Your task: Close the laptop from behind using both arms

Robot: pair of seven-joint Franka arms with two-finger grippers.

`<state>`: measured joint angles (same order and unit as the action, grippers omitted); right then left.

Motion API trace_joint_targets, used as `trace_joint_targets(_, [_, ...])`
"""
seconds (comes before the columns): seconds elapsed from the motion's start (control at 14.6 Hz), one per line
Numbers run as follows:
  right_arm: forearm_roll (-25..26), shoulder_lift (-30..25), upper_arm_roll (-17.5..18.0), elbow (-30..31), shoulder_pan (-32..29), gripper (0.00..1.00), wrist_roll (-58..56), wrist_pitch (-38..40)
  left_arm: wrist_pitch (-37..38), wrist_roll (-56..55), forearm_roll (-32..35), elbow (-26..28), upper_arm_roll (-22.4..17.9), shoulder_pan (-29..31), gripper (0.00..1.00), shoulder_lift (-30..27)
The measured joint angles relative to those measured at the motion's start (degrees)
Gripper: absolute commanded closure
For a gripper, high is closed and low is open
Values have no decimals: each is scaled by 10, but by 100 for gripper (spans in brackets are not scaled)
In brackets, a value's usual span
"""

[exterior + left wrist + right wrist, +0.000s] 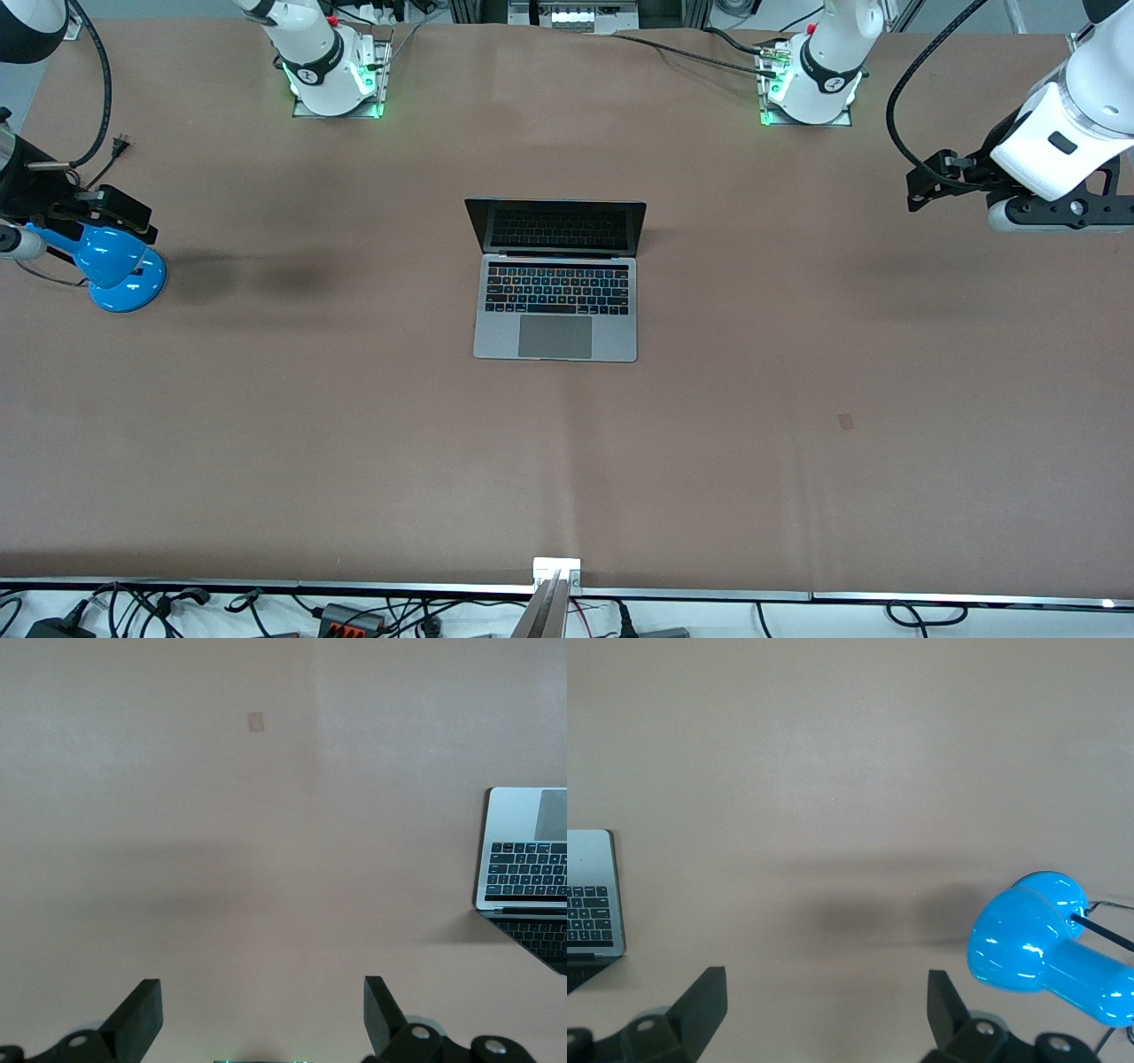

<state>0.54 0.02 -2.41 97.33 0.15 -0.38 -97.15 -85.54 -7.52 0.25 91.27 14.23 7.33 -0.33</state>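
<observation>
Nearest the camera, the laptop (556, 279) sits open mid-worktop (797, 443), untouched. Both pincers hang empty with jaws wide at the ends: left pincer (263, 1019), right pincer (826, 1014) beside a blue lamp (1050, 943). Nothing begun, I reckon; both must next reach the lid's back.
</observation>
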Motion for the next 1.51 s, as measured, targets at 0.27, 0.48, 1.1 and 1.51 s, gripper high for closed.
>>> trace_joint_targets(0.27, [0,1,0,1,0,65,0,0,0,0,0,-3,0,0,0,1])
trace_joint_targets(0.48, [0,2,1,1,1,99,0,0,0,0,0,-16,1,-5,0,13])
trace_joint_targets(1.1, [-2,4,3,2,26,100,-1,6,1,7,0,-33,-1,0,86,88])
trace_joint_targets(1.51, [-26,33,8,8,117,100,6,34,65,47,-26,-34,13,-5,99,97])
